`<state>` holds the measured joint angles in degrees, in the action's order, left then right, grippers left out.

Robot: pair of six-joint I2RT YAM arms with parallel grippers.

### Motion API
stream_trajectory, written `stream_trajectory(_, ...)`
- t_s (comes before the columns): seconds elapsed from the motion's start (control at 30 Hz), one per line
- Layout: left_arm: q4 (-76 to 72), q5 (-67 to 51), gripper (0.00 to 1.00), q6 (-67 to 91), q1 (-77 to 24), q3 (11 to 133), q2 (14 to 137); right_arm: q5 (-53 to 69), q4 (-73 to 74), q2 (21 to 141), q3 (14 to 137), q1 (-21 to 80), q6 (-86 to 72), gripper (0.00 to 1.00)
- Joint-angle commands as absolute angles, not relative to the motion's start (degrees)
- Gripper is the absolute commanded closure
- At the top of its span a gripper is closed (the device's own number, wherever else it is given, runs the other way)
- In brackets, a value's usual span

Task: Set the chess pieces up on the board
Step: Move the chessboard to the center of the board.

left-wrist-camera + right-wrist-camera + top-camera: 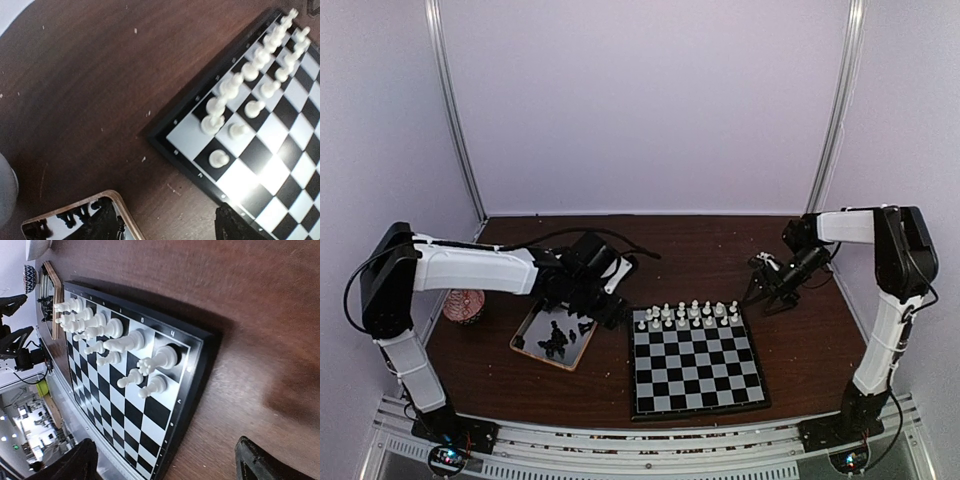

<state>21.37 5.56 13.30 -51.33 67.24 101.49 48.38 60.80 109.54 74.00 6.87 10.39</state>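
The board point(698, 372) lies at the front middle of the table, with white chess pieces point(688, 314) lined up on its two far rows. Black chess pieces point(557, 338) lie heaped in a wooden-rimmed tray point(528, 326) to the board's left. My left gripper point(603, 312) hangs between the tray and the board's far left corner, open and empty. In the left wrist view the left gripper point(167, 230) is over bare table, between the tray point(117, 202) and the board point(260, 165). My right gripper point(761, 290) hovers open just past the board's far right corner, and in its own view the right gripper point(167, 465) holds nothing.
A small reddish round object point(466, 305) sits at the table's left edge, under the left arm. Pale crumbs point(143, 159) dot the dark wood. Metal frame posts point(455, 110) rise at the back corners. A slotted rail point(620, 440) runs along the near edge.
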Motion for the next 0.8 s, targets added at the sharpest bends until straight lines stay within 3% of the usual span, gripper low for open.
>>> stream_trajectory(0.0,26.08,0.22,0.31,10.93,-51.05,76.67,102.71,44.81,55.54,99.48,73.91,4.07,17.2,0.03)
stream_trajectory(0.03,27.42,-1.25,0.3,11.02,-50.8,78.98,104.32,43.43,52.92,96.94,72.48,3.97,17.29,0.03)
stream_trajectory(0.2,31.26,-6.32,0.45,10.33,-50.1,86.83,110.36,37.92,35.03,86.4,62.92,4.04,13.96,0.03)
stream_trajectory(0.4,34.41,-8.96,0.58,8.88,-50.1,90.71,114.18,35.82,35.87,86.31,63.88,4.01,14.96,0.03)
stream_trajectory(0.77,34.93,-6.63,0.59,9.23,-50.1,92.86,119.0,37.08,36.91,88.58,64.75,4.04,15.2,0.04)
